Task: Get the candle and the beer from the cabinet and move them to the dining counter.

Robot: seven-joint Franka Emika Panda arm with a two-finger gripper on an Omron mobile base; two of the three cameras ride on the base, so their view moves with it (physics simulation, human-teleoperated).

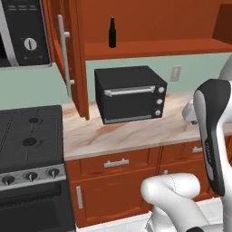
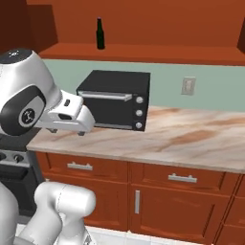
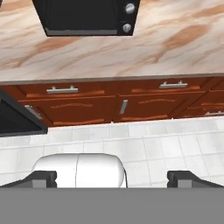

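The beer (image 1: 112,32) (image 2: 100,33), a slim dark bottle, stands upright at the left end of the open cabinet's (image 1: 154,47) (image 2: 143,53) lower shelf, above the toaster oven. The cabinet door (image 1: 72,59) with its long grey handle is swung open to the left. My gripper (image 3: 113,178) is open, its two dark fingertips (image 3: 43,178) wide apart with nothing between them. It hangs well below the shelf, in front of the counter, and looks down at the drawers and floor. The candle is out of view. The dining counter is out of view.
A black toaster oven (image 1: 130,93) (image 2: 115,100) sits on the marbled kitchen counter (image 1: 131,133) (image 2: 191,139) under the shelf. A stove (image 1: 29,149) and a microwave (image 1: 22,31) are at the left. Drawers with short handles (image 3: 118,98) line the counter's front over white floor tiles.
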